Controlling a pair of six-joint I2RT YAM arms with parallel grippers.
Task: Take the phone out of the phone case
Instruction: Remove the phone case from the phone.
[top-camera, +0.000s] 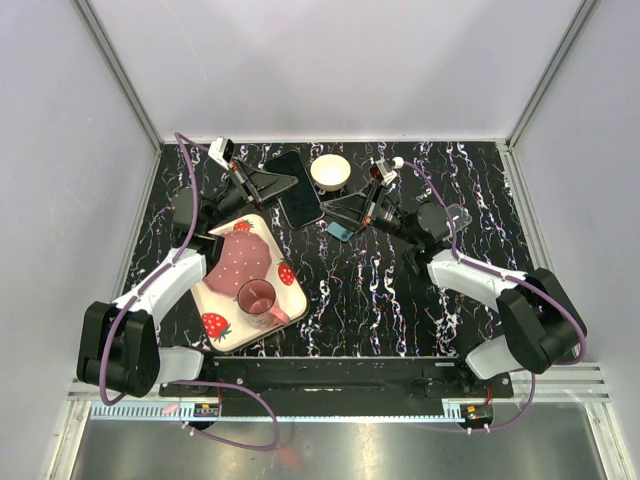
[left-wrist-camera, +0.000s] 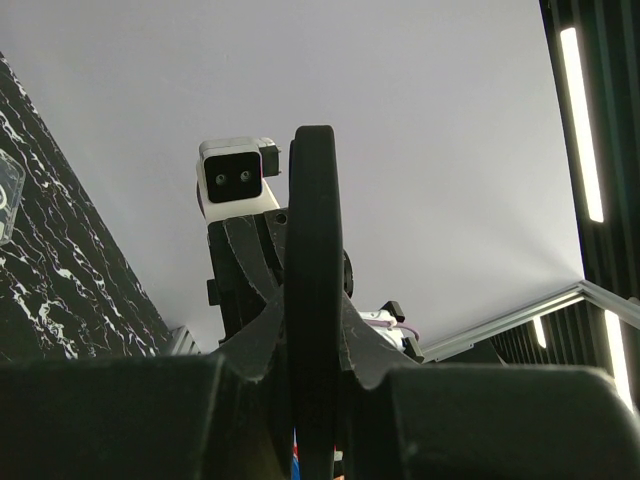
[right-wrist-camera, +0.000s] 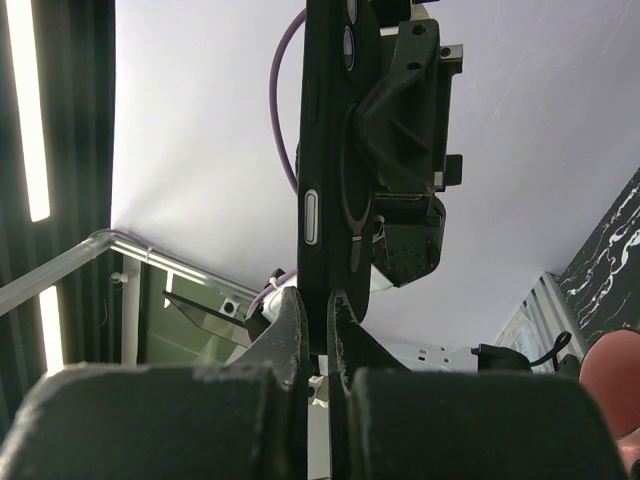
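The black phone case with the phone in it (top-camera: 300, 188) is held off the table at the back centre, between both grippers. My left gripper (top-camera: 272, 186) is shut on its left long edge. My right gripper (top-camera: 337, 212) is shut on its near right edge. In the left wrist view the case (left-wrist-camera: 315, 250) stands edge-on, clamped at my left gripper (left-wrist-camera: 315, 400). In the right wrist view the case's buttoned side (right-wrist-camera: 325, 150) rises out of my right gripper (right-wrist-camera: 315, 325), with the left gripper behind it. I cannot tell whether the phone has come free of the case.
A white bowl (top-camera: 330, 172) sits just behind the phone. A small blue object (top-camera: 340, 231) lies under the right gripper. A strawberry-print tray (top-camera: 215, 300) at the near left holds a pink cup (top-camera: 258, 297) and a pink plate (top-camera: 240, 262). A clear plastic piece (top-camera: 457, 214) lies at the right.
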